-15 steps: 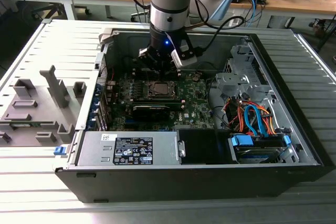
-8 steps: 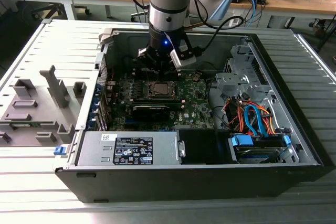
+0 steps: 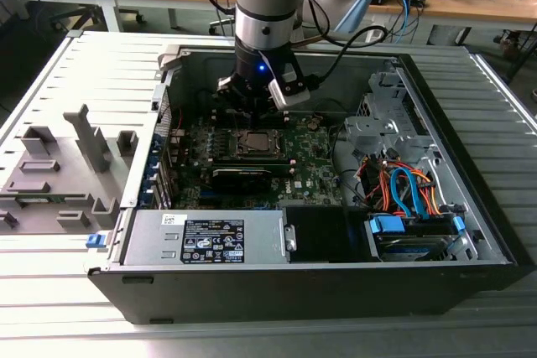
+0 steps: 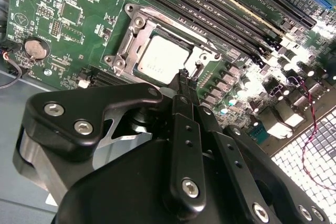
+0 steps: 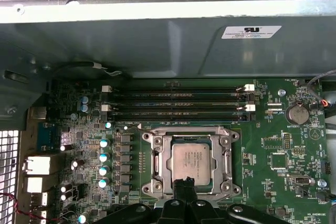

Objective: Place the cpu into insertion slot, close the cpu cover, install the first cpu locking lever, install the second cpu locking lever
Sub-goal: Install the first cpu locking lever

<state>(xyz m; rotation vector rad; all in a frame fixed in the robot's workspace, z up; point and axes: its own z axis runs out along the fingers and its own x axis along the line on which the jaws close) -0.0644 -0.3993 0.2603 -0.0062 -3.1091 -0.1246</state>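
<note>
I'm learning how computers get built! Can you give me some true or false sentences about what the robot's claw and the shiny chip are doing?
1. The cpu is sitting in the insertion slot. True.
2. The claw is carrying the cpu up in the air. False: the chip lies in the socket, and the claw's narrow tip is just beside its edge.
3. The cpu cover lies around the chip, with the chip showing through its window. True.
4. The computer case has its side closed up. False: it lies open, so the green motherboard shows.
5. A round silver battery sits on the motherboard. True.
</note>
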